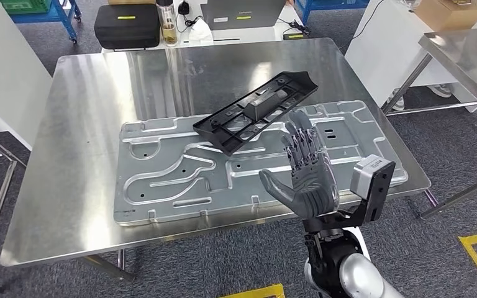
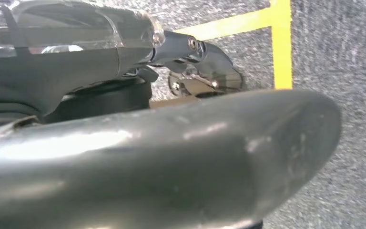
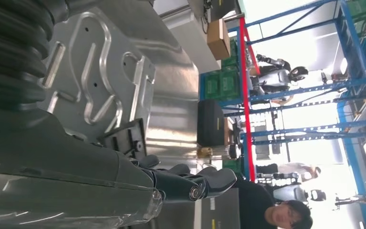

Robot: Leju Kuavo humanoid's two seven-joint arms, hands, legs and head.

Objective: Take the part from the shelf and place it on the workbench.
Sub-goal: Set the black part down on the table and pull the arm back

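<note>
From the head view you can see the black part [image 1: 256, 112] lying at an angle on the stamped metal panel [image 1: 180, 180], which lies flat on the steel counter [image 1: 81, 112]. Your right hand [image 1: 304, 174] is raised just beside the part's near end, fingers spread and straight, gripping nothing; whether the fingertips touch the part you cannot tell from here. The right wrist view gives you the same panel [image 3: 100, 81] turned on its side, an edge of the part [image 3: 126, 138] just past the dark fingers [image 3: 190, 183], and beyond the counter a black case [image 3: 210, 123], blue racks and a person [image 3: 271, 210]. The left wrist view shows your left hand [image 2: 190, 52] hanging over grey carpet with yellow floor tape [image 2: 281, 43]; its fingers are open, but you cannot tell its grip.
</note>
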